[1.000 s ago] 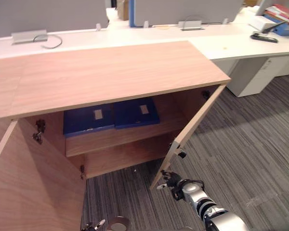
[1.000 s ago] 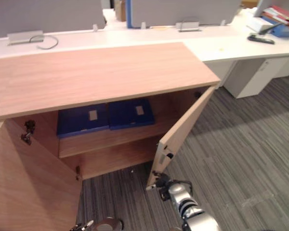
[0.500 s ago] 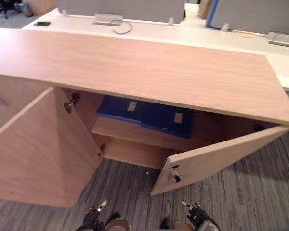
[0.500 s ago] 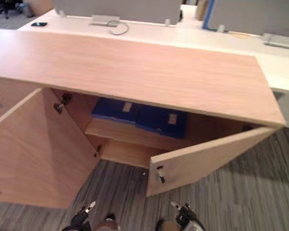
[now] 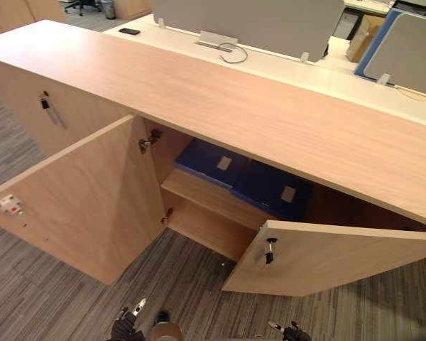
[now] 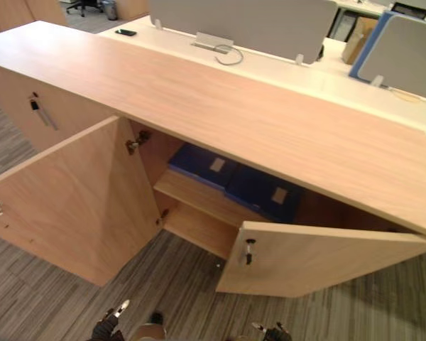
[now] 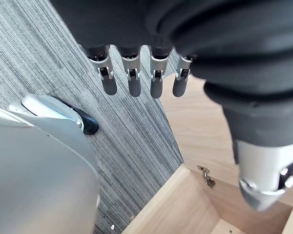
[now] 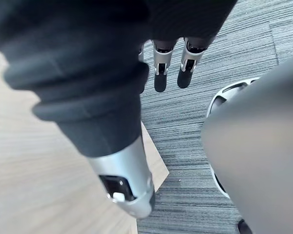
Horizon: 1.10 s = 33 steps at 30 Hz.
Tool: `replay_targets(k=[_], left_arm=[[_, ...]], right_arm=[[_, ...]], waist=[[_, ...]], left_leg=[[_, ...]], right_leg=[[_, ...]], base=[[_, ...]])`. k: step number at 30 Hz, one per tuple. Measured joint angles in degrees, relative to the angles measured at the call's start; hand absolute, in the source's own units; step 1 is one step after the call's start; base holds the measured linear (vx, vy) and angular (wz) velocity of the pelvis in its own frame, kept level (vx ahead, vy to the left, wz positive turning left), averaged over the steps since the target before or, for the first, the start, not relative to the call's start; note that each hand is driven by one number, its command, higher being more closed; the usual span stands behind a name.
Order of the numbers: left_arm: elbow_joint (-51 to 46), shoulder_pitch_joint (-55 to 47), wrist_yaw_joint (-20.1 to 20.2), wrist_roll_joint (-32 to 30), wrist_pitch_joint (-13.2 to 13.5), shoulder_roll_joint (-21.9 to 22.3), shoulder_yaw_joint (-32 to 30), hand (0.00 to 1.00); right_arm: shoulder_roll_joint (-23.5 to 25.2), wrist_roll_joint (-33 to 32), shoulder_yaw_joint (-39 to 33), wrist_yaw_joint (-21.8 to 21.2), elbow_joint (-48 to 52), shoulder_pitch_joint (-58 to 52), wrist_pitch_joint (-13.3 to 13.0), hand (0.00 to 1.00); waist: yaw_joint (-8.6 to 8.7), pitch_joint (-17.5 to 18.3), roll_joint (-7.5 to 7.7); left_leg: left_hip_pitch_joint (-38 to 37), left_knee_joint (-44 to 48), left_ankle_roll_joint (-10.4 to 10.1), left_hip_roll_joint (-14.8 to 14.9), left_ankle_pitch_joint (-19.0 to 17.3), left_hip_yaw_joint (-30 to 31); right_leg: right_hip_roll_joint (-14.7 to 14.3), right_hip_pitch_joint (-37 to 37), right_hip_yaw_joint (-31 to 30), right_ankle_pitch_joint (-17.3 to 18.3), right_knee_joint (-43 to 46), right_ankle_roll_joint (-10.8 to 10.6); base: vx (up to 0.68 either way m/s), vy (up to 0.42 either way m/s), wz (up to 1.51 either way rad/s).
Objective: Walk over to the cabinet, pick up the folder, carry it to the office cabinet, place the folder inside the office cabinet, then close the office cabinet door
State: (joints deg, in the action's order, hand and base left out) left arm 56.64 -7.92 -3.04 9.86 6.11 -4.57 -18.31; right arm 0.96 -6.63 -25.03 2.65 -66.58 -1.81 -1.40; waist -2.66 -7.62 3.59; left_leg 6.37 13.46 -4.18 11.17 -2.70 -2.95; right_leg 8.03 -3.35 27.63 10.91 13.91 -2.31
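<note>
Step in hand: I read this as the closing step. The placing looks done, and the doors are what remain.
Folder: two blue folders lie flat side by side, touching, on the shelf inside the office cabinet. I cannot tell which of them is the task's own. Neither hand carries anything.
Left door: swung wide open, its edge out over the carpet.
Right door: partly swung in but not shut, with a wide gap on to the shelf.
Left hand: hanging low over the carpet in front of the left door. Its fingers are straight and side by side, holding nothing.
Right hand: low, just beside the right door's outer face. Its fingers are straight and loose, also empty.
Next move: I would raise the right hand, lay flat fingers on the right door's outer face and push it home. The left door then gets the same from the left hand.
Watch for: the left door has a long swing, so I would step with it rather than reach.
</note>
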Motion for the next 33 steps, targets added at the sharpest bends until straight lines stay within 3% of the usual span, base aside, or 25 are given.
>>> replay_targets(k=[1,3,4,9,10,12,14,22,25,33], left_arm=[[1.0,0.0,-0.3,0.0,0.0,-0.7,1.4,0.00],[1.5,-0.1,-0.6,0.0,0.0,-1.2,2.4,0.00],[1.8,-0.3,-0.8,0.0,0.0,-1.5,3.0,0.00],[2.5,-0.9,-1.0,0.0,-0.2,-2.6,5.3,0.00],[2.4,-1.3,-1.0,0.0,-0.2,-2.5,5.5,0.00],[2.4,-1.6,-1.0,-0.1,-0.1,-2.5,5.6,0.00],[3.3,-1.7,-0.8,-0.4,-0.2,-2.4,6.5,0.00],[4.2,-1.4,0.2,-3.1,0.0,-3.5,8.6,0.00],[4.1,-1.4,0.2,-3.0,0.0,-3.9,9.6,0.00],[4.3,-1.4,0.7,0.1,-0.1,-3.4,7.1,0.00]], right_arm=[[-0.3,0.1,0.5,0.0,-0.1,0.0,0.0,0.00],[-0.6,0.1,0.5,0.0,-0.5,0.0,0.0,0.00],[-0.9,0.1,0.5,0.1,-0.6,0.0,0.1,0.00],[-0.8,0.0,1.4,0.1,-0.6,0.3,0.2,0.00],[-0.7,0.1,1.3,0.1,-0.7,0.3,0.2,0.00],[-0.6,0.1,1.3,0.1,-0.5,0.4,0.2,0.00],[-0.6,0.5,-0.3,0.1,-0.4,0.8,0.2,0.00],[-0.8,1.0,-0.8,1.2,-0.1,1.0,0.3,0.00],[-0.3,1.0,-0.6,1.3,1.7,0.3,0.3,0.00],[0.2,1.1,-0.8,1.3,1.5,0.2,0.3,0.00]], waist=[[0.26,0.1,-0.01],[0.48,0.0,-0.06],[0.77,-0.3,-0.29],[0.89,-1.2,0.23],[1.01,-1.1,0.26],[0.86,-0.8,0.45],[2.01,-0.9,-0.33],[4.12,-1.7,-0.31],[4.68,-2.2,-0.78],[3.66,-1.7,0.28]], left_leg=[[0.8,2.2,1.5,1.3,-0.8,-6.5],[1.7,5.4,2.4,2.3,-1.7,-13.6],[1.6,5.7,1.4,1.6,-2.1,-16.1],[2.8,1.7,4.3,-7.1,-0.5,-12.8],[1.2,-2.3,4.9,-9.9,1.3,-11.8],[-1.4,-8.7,5.0,-11.9,4.6,-11.1],[-4.5,-19.0,5.1,-13.7,10.3,-8.7],[-5.4,-19.1,5.8,-14.1,9.2,-2.9],[-5.8,-19.0,5.8,-12.7,9.3,-0.7],[-3.5,-19.0,4.0,-12.4,10.9,-1.0]], right_leg=[[1.1,-0.5,1.6,-0.3,-0.6,-0.5],[2.8,-0.9,3.1,-0.9,-1.5,-1.4],[3.9,-1.6,3.7,-1.2,-1.8,-2.4],[7.0,-3.3,3.5,-3.0,-6.7,-3.8],[8.4,-4.4,3.8,-4.2,-7.5,-4.7],[9.2,-4.5,4.0,-4.6,-7.6,-4.4],[9.1,-4.6,5.9,-5.1,-7.6,-4.9],[9.3,-7.7,8.7,-6.2,-4.8,-3.4],[8.4,-5.5,-1.1,-7.0,1.8,-1.7],[4.8,-8.5,-3.0,-6.0,-9.6,-3.1]], base=[[-0.09,0.114,0.59],[0.00,0.222,0.61],[0.08,0.368,0.63],[0.09,0.251,0.70],[0.10,0.188,0.81],[0.09,0.123,0.41],[0.06,0.065,0.51],[-0.02,0.013,0.36],[-0.03,0.061,0.59],[0.02,-0.064,-0.03]])
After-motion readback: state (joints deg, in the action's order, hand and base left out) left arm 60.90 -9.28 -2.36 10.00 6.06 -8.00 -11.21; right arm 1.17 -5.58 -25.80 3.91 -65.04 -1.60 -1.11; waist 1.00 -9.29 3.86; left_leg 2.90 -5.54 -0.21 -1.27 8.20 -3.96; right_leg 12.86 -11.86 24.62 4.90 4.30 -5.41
